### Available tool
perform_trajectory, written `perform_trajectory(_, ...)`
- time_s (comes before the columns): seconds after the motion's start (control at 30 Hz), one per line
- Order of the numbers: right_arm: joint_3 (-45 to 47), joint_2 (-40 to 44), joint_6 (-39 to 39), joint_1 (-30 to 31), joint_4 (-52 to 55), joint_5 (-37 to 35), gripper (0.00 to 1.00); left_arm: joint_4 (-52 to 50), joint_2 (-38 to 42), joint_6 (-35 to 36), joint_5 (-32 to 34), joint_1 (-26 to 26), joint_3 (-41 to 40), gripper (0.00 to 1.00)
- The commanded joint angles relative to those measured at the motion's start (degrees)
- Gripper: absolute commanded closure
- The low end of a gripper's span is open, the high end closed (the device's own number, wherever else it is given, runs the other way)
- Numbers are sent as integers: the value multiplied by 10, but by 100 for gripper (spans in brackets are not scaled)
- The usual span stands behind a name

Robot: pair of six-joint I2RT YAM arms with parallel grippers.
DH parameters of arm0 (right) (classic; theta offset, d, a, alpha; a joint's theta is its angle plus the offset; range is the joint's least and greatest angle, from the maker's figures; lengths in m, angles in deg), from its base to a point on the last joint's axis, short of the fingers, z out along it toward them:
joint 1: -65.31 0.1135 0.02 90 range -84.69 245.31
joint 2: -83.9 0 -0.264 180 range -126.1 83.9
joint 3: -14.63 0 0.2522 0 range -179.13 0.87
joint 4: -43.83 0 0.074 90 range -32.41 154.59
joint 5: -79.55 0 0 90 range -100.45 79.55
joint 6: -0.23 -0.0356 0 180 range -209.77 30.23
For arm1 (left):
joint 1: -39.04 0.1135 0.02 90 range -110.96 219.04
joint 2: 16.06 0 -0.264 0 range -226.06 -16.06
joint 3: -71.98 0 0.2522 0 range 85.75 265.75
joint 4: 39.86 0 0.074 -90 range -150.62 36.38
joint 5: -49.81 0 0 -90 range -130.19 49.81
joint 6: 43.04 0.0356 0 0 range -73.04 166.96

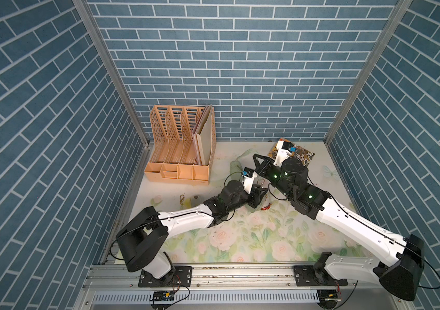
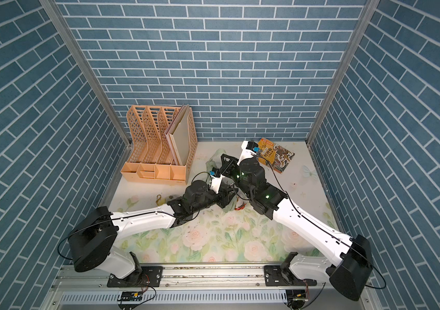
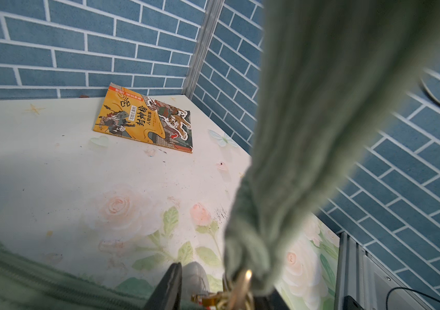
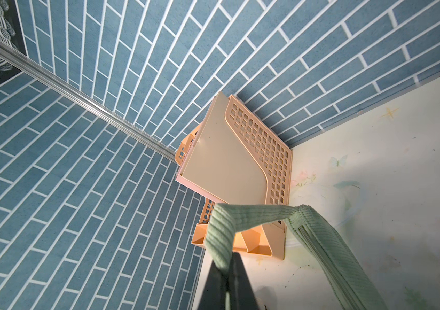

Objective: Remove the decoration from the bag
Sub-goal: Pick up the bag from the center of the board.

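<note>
The right pincer [image 4: 227, 284] was clamped tight on the bag [image 4: 318, 236], gripping a fold of its ribbed sage-green fabric and holding it up off the counter [image 1: 253, 241]. In the left wrist view the bag hung as a draped column, its gathered end tapering down to a gold clasp [image 3: 241, 284]. The left pincer [image 3: 213, 295] sat right at that clasp, jaws partly apart; whether it actually gripped the metal could not be told. Beside the clasp a rounded whitish shape, likely the decoration [image 3: 194, 276], showed between the fingers, too blurred to be sure. In a top view a small red piece [image 1: 266, 206] hung in the air just below the left pincer.

Both arms crossed closely at the counter's middle, hiding most of the bag from above. An orange file rack [image 1: 178, 145] holding flat folders [image 1: 204, 134] stood at the back-left corner. A yellow picture book [image 3: 146, 118] lay flat near the back-right corner. A small gold hook [image 1: 182, 199] rested apart, left of the arms.
</note>
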Motion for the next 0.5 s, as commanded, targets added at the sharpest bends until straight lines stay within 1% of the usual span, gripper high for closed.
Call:
perform_trajectory(0.0, -25, 6, -17, 9, -34, -11, 100, -3, 13, 18, -26, -3, -9, 61)
perform_trajectory(0.2, -30, 1, -16, 13, -33, -10, 100, -5, 8, 23, -41, -3, -4, 69)
perform_trajectory(0.4, -32, -5, -14, 13, -34, -8, 100, -11, 22, 22, -48, -3, -22, 83)
perform_trajectory(0.47, -32, -8, -13, 13, -35, -7, 100, -16, 29, 25, -50, -3, -29, 87)
